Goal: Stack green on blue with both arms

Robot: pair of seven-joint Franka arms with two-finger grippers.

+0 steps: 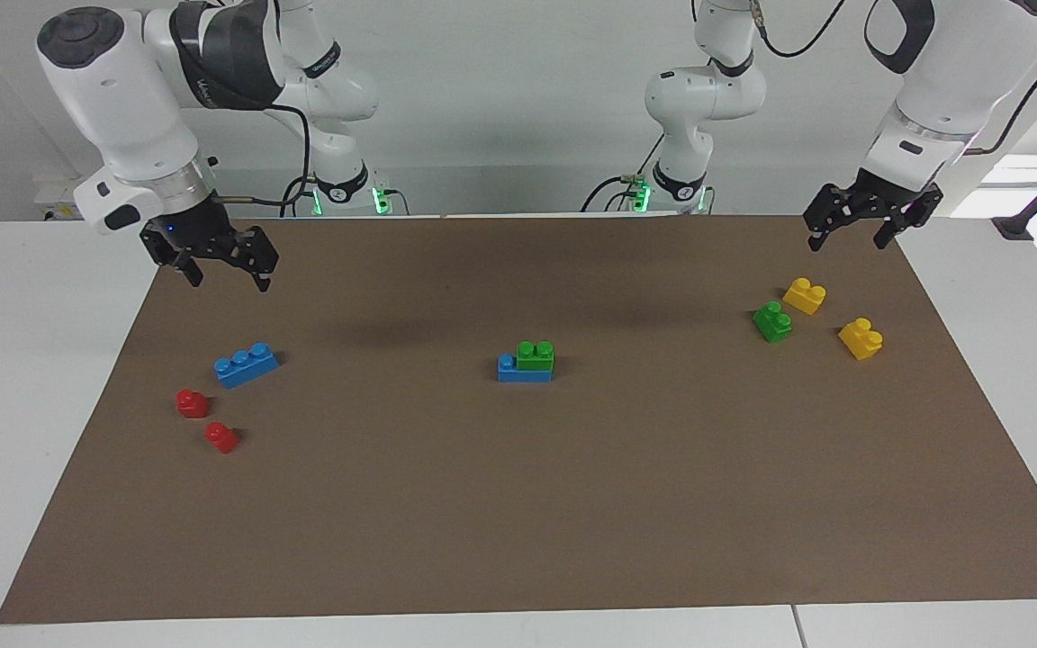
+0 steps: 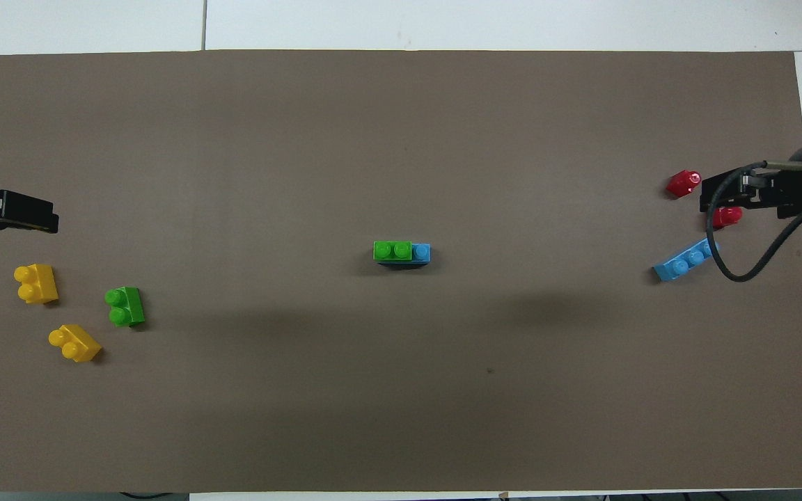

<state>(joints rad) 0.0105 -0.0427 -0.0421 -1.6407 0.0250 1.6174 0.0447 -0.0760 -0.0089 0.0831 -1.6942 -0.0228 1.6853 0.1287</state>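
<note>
- Green brick [image 1: 536, 355] sits on top of a blue brick [image 1: 523, 370] in the middle of the brown mat [image 1: 518, 504]; it covers two studs of the blue one, and one blue stud stays free at the end toward my right arm.
- Second green brick [image 1: 772, 320] lies alone on the mat toward my left arm's end, just beside one yellow brick [image 1: 804, 294] and near the other yellow brick [image 1: 861, 337].
- Second blue brick [image 1: 246, 364] lies flat and a little turned toward my right arm's end; nothing is on it.
- Two red bricks [image 1: 193, 402] [image 1: 221, 436] lie near this blue brick, a little farther from me.
- My left gripper [image 1: 850, 225] hangs in the air over the mat's edge at my left arm's end, above the yellow and green group; its jaws are spread wide and hold nothing.
- My right gripper [image 1: 225, 266] hangs in the air over the mat at my right arm's end, above the free blue brick and not touching it; its jaws are also spread wide and empty.
</note>
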